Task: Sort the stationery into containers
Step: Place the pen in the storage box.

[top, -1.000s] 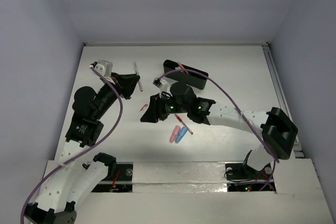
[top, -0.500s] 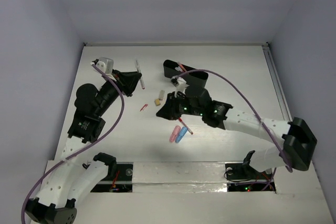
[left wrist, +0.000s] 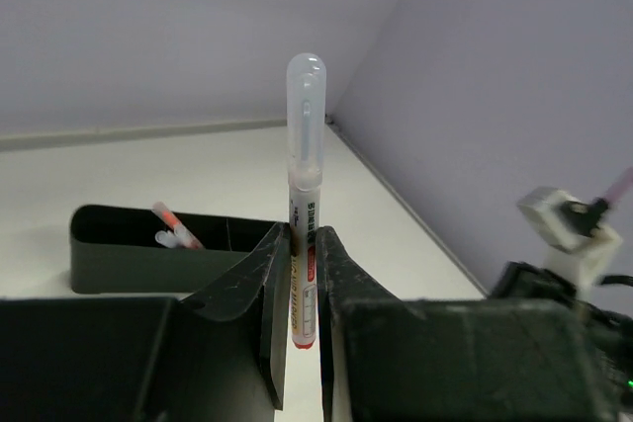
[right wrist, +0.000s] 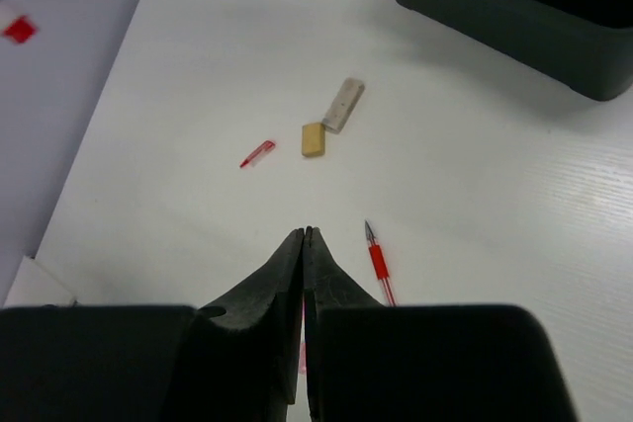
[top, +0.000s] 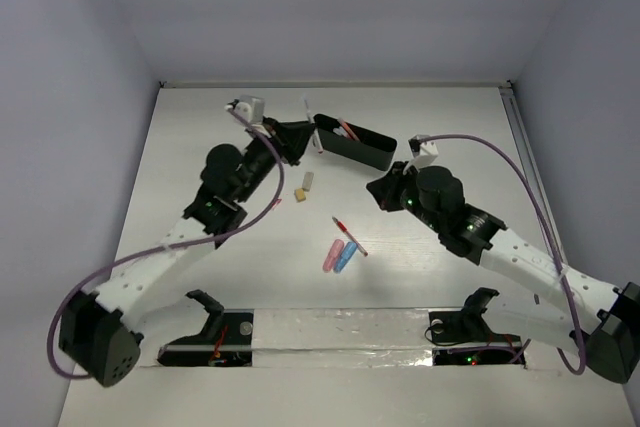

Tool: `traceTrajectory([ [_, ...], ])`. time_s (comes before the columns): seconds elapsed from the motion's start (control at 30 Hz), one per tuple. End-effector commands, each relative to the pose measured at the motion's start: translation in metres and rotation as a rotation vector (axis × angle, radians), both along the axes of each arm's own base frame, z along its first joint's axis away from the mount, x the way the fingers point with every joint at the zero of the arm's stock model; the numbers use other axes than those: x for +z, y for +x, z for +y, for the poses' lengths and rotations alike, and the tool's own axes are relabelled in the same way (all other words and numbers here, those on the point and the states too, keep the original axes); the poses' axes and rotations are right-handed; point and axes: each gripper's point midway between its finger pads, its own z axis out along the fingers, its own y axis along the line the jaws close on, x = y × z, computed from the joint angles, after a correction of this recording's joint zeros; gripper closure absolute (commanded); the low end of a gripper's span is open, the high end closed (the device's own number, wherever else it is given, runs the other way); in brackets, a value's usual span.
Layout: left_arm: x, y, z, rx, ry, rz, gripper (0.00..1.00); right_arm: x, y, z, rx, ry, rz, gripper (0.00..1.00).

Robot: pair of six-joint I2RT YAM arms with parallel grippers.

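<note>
At the far middle of the white worktop [top: 190,127], just off the left end of the long black plastic tray [top: 350,152], your left hand [left wrist: 302,239] is gripping a slim white pen with a clear frosted cap [left wrist: 305,116]. The fingers are pinching it low on the barrel, so most of its length is sticking out beyond them. I judge it light, stiff and smooth-skinned. A firm squeeze should be doing it no harm, but held this close to one end it is liable to pivot if the cap touches the tray wall. A hold nearer mid-barrel would be steadier. The tray is narrow and is already holding at least one red-and-white pen [left wrist: 173,224], so you are needing to line the pen up lengthwise before letting go.

Your right hand [right wrist: 305,236] is hovering just near of the tray's right end, fingers pressed together on nothing. Ahead of it are lying a thin red pen [right wrist: 378,266], a tan eraser [right wrist: 314,139] with a pale grey eraser [right wrist: 342,105] just beside it, and a tiny red scrap [right wrist: 256,153]. Nearer you, a pink capsule-shaped piece [top: 332,256] and a blue capsule-shaped piece [top: 346,257] are lying side by side.

The worktop is looking flat, hard and smooth, so these low items are offering little to get under. Pale lilac walls are closing in on the left, far and right, and your left arm [top: 220,197] and right arm [top: 470,227] are both reaching in around the tray.
</note>
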Motion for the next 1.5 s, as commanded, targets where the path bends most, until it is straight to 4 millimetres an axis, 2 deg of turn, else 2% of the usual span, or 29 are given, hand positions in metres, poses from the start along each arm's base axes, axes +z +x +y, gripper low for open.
traceTrajectory([
  [0.0, 0.030, 0.029, -0.015, 0.056, -0.104, -0.106, 1.00, 0.003, 0.002, -0.019, -0.068, -0.027, -0.032, 0.92],
  [0.03, 0.029, 0.036, -0.020, 0.050, -0.111, -0.105, 1.00, -0.001, 0.000, -0.022, -0.076, -0.028, -0.024, 0.92],
  [0.07, 0.016, 0.050, -0.031, 0.047, -0.105, -0.089, 1.00, 0.001, -0.002, -0.026, -0.082, -0.023, -0.030, 0.92],
  [0.13, 0.020, 0.064, -0.040, 0.049, -0.116, -0.096, 1.00, 0.001, -0.004, -0.032, -0.105, -0.017, -0.033, 0.91],
  [0.17, 0.001, 0.078, -0.049, 0.053, -0.092, -0.063, 1.00, -0.005, -0.006, -0.035, -0.109, -0.019, -0.030, 0.91],
  [0.2, 0.010, 0.084, -0.053, 0.052, -0.108, -0.085, 1.00, -0.001, -0.008, -0.040, -0.119, -0.003, -0.045, 0.91],
  [0.23, 0.006, 0.091, -0.058, 0.051, -0.098, -0.085, 1.00, 0.000, -0.009, -0.042, -0.129, 0.007, -0.050, 0.90],
  [0.27, -0.010, 0.103, -0.066, 0.051, -0.078, -0.063, 1.00, -0.004, -0.011, -0.045, -0.134, 0.005, -0.048, 0.90],
  [0.33, -0.008, 0.116, -0.075, 0.051, -0.078, -0.074, 1.00, 0.003, -0.014, -0.050, -0.144, 0.024, -0.073, 0.90],
  [0.37, -0.023, 0.126, -0.082, 0.052, -0.066, -0.054, 1.00, 0.004, -0.015, -0.051, -0.143, 0.025, -0.078, 0.90],
  [0.43, -0.024, 0.136, -0.089, 0.053, -0.072, -0.059, 1.00, 0.006, -0.016, -0.053, -0.141, 0.022, -0.086, 0.90],
  [0.47, -0.039, 0.144, -0.093, 0.057, -0.058, -0.039, 1.00, 0.006, -0.016, -0.053, -0.141, 0.017, -0.082, 0.90],
  [0.53, -0.039, 0.151, -0.098, 0.056, -0.069, -0.049, 1.00, 0.006, -0.016, -0.052, -0.134, 0.012, -0.081, 0.90],
  [0.57, -0.053, 0.157, -0.102, 0.061, -0.057, -0.033, 1.00, 0.005, -0.017, -0.052, -0.131, 0.012, -0.078, 0.90],
  [0.63, -0.056, 0.165, -0.105, 0.087, -0.066, -0.032, 1.00, 0.003, -0.018, -0.051, -0.122, 0.010, -0.075, 0.90],
  [0.67, -0.068, 0.171, -0.109, 0.089, -0.057, -0.018, 1.00, 0.007, -0.018, -0.049, -0.116, 0.023, -0.087, 0.90],
  [0.73, -0.071, 0.178, -0.112, 0.097, -0.060, -0.019, 1.00, 0.007, -0.021, -0.043, -0.080, 0.040, -0.092, 0.90],
  [0.77, -0.081, 0.180, -0.118, 0.096, -0.052, -0.008, 1.00, 0.010, -0.021, -0.040, -0.070, 0.050, -0.101, 0.90],
  [0.83, -0.082, 0.184, -0.123, 0.112, -0.054, -0.015, 1.00, 0.010, -0.021, -0.037, -0.055, 0.057, -0.100, 0.90],
  [0.87, -0.091, 0.187, -0.125, 0.112, -0.048, -0.007, 1.00, 0.009, -0.020, -0.036, -0.055, 0.057, -0.102, 0.90],
  [0.93, -0.091, 0.187, -0.130, 0.112, -0.051, -0.011, 1.00, 0.006, -0.020, -0.034, -0.049, 0.053, -0.097, 0.90],
  [1.13, -0.117, 0.196, -0.126, 0.161, -0.028, 0.021, 1.00, 0.001, -0.019, -0.031, -0.036, 0.044, -0.090, 0.90],
  [1.47, -0.141, 0.202, -0.124, 0.189, 0.011, 0.055, 1.00, 0.006, -0.020, -0.035, -0.045, 0.051, -0.107, 0.91],
])
